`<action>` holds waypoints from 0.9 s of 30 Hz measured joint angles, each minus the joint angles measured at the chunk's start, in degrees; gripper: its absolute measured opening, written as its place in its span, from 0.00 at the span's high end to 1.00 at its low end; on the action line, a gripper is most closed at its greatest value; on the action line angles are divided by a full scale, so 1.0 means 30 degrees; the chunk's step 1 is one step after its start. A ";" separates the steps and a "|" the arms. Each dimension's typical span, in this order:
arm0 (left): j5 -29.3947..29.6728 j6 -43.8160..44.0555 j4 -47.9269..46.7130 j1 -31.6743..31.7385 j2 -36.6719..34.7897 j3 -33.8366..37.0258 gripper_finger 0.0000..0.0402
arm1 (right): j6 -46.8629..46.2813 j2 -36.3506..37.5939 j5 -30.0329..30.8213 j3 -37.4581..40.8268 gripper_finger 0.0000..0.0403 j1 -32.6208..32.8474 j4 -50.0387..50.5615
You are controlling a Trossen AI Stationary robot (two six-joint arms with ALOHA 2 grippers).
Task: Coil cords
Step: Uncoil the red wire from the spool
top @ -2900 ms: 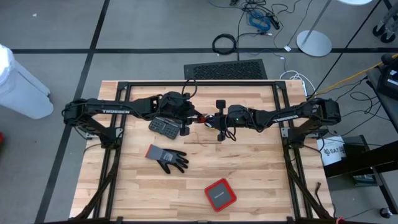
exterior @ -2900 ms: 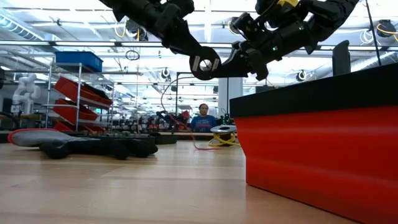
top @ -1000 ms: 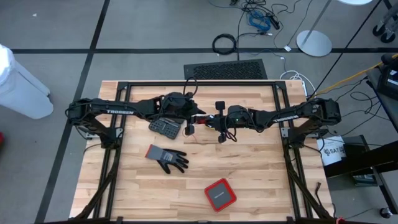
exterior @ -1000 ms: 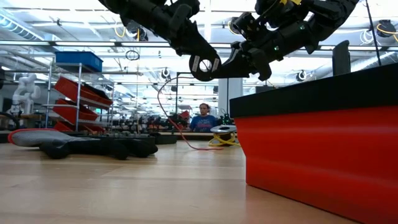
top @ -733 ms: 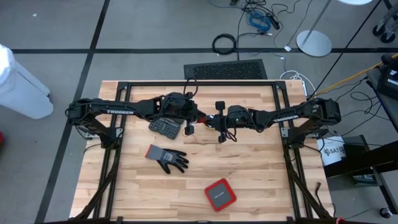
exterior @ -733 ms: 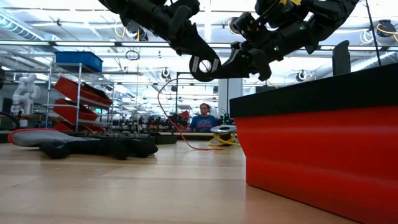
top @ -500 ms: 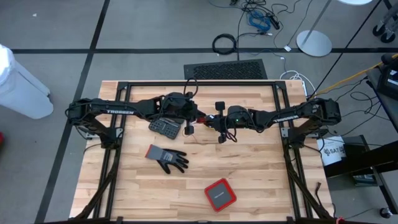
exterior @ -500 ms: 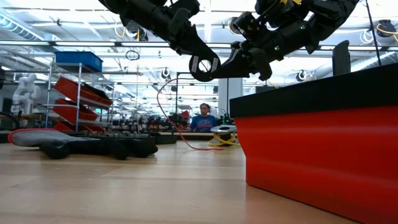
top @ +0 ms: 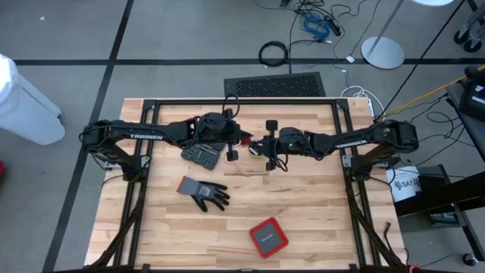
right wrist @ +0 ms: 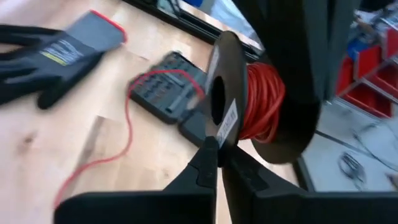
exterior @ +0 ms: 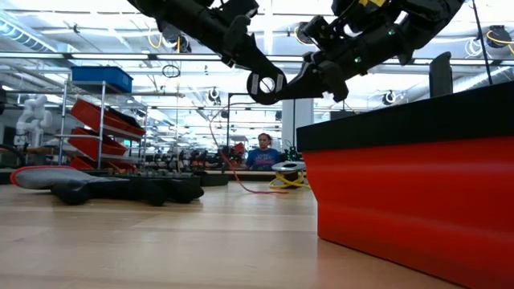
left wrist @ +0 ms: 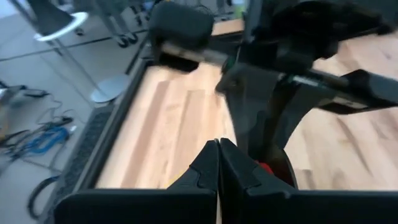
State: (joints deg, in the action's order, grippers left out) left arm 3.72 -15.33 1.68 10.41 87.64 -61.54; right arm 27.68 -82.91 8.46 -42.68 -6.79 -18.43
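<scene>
A small black spool [right wrist: 219,93] wound with the red cord [right wrist: 261,99] hangs in the air above the table's far middle, between my two grippers. A loose stretch of the cord [right wrist: 129,118] drops from it onto the table. My right gripper [right wrist: 216,148] is shut at the near flange. My left gripper [left wrist: 219,152] is shut at the spool's other side. In the low view the spool [exterior: 265,83] shows as a disc with a hole, and the yellow cord [exterior: 287,172] lies coiled on the table behind it. My left gripper comes from the table's left, slanting down, and meets the spool at its far flange [right wrist: 297,127]. Its own body hides the spot, so I cannot tell how the fingers hold it. The spool is clear of the table. My right gripper pinches the lower rim of the near flange [right wrist: 217,134] between its two fingertips. It comes from the table's right, slanting down. The spool stands above the fingertips, its axis roughly level, with the cord hanging slack below.
A black case of tool bits lies under my left gripper [top: 233,144]. A grey glove with black fingers [top: 203,192] lies nearer the front, and a red box [top: 268,236] near the front edge. My right gripper [top: 256,145] sits mid-table.
Both grippers have stayed at the spool above the table's far middle. The hanging stretch of red cord below the spool bows out less toward the left than it did a second ago.
</scene>
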 joint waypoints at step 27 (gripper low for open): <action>0.5399 0.2024 -0.1184 -0.0407 -0.0255 0.0000 1.00 | -0.8648 0.4860 0.1156 0.0000 0.73 0.0051 0.8966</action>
State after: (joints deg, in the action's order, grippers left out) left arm 19.91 -9.26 -1.87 9.19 86.87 -61.54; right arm 1.74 -68.34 11.92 -42.68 -6.63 8.47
